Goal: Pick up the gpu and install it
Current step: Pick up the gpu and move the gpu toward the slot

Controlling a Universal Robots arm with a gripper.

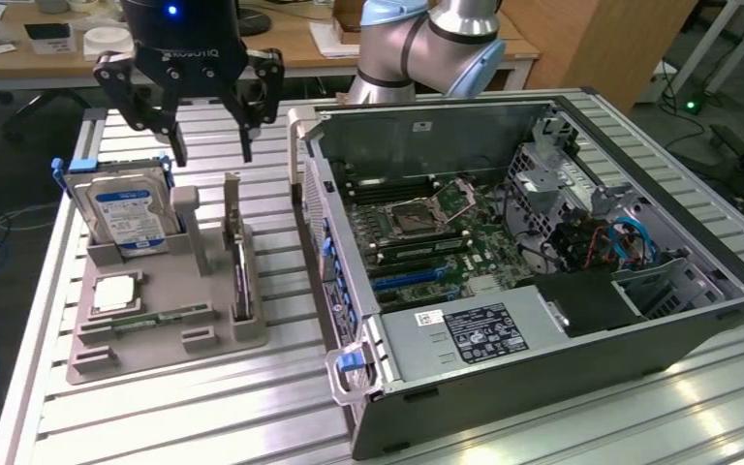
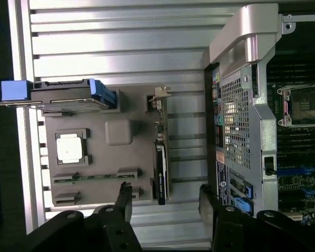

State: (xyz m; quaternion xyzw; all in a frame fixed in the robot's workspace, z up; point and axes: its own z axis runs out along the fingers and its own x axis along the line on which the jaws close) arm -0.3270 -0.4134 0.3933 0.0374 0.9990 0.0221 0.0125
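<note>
The gpu (image 1: 240,263) is a thin black card with a pale metal end bracket. It stands on edge in a slot on the exterior view's right side of a grey holder tray (image 1: 166,351). My gripper (image 1: 212,155) hangs above the far end of the tray, between the hard drive and the gpu, fingers spread wide and empty. In the wrist view the gpu (image 2: 160,168) appears edge-on, just beyond my gripper (image 2: 165,190), lying roughly between the two fingertips' lines. The open computer case (image 1: 527,262) lies on its side to the exterior view's right, motherboard exposed.
The tray (image 2: 118,131) also holds a silver blue-labelled hard drive (image 1: 124,208) standing upright, a CPU chip (image 1: 113,291) and a green memory stick (image 1: 159,317). The case wall (image 2: 241,105) runs close beside the tray. Desks and cables surround the slatted metal table (image 1: 191,417).
</note>
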